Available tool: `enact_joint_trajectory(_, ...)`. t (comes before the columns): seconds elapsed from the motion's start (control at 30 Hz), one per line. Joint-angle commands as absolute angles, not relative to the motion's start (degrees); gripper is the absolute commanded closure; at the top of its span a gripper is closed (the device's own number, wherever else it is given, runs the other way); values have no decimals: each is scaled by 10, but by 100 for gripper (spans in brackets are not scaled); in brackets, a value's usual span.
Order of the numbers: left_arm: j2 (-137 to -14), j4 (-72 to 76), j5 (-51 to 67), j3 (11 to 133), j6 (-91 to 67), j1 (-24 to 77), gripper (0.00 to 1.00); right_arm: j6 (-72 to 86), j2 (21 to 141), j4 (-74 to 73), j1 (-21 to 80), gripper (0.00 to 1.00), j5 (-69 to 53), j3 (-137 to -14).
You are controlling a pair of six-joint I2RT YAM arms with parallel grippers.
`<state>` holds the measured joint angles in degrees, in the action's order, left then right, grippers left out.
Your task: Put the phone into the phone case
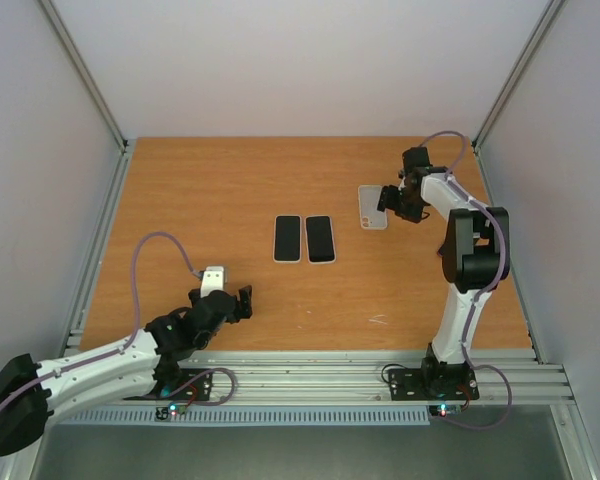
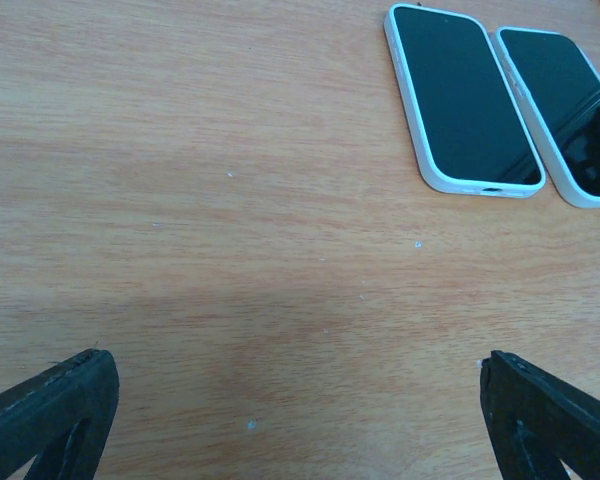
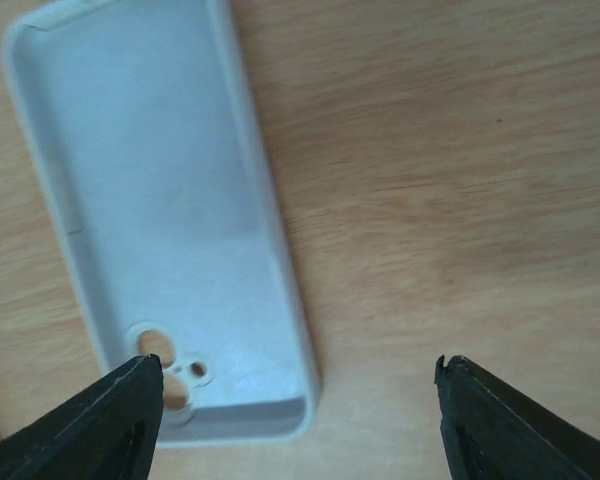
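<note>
Two phones with dark screens and white edges lie side by side at mid-table, the left one (image 1: 287, 238) (image 2: 465, 100) and the right one (image 1: 320, 238) (image 2: 565, 115). An empty white phone case (image 1: 371, 210) (image 3: 160, 220) lies open side up at the right rear, its camera cutouts towards the wrist camera. My right gripper (image 1: 390, 203) (image 3: 300, 400) is open low over the case's cutout end. One finger is over the cutouts and the other over bare wood beside the case. My left gripper (image 1: 238, 300) (image 2: 295, 365) stands open over bare table, nearer than the phones and to their left.
The wooden table top (image 1: 200, 200) is closed in by white walls and slanted metal posts (image 1: 85, 75). Aluminium rails (image 1: 310, 375) with both arm bases run along the near edge. The right arm's upright links (image 1: 470, 250) stand to the right of the phones.
</note>
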<state>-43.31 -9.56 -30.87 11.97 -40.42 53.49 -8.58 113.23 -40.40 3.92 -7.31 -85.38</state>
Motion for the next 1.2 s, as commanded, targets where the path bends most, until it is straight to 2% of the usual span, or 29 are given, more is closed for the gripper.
enact_joint_trajectory(0.0,-443,-60,-320,119,-406,536,1,-88,1176,-399,18,28,-127,-881)
enact_joint_trajectory(0.23,-445,-58,-320,120,-406,536,1,-97,1219,-408,11,48,-145,-920)
enact_joint_trajectory(0.6,-438,-58,-319,116,-408,536,1,-93,1270,-418,11,72,-145,-960)
enact_joint_trajectory(0.8,-427,-59,-319,115,-409,536,1,-79,1261,-406,11,95,-159,-944)
enact_joint_trajectory(0.97,-419,-75,-319,128,-408,536,1,-54,1217,-379,12,99,-179,-903)
enact_joint_trajectory(1.17,-409,-67,-272,159,-411,536,0,-5,1104,-320,15,99,-198,-786)
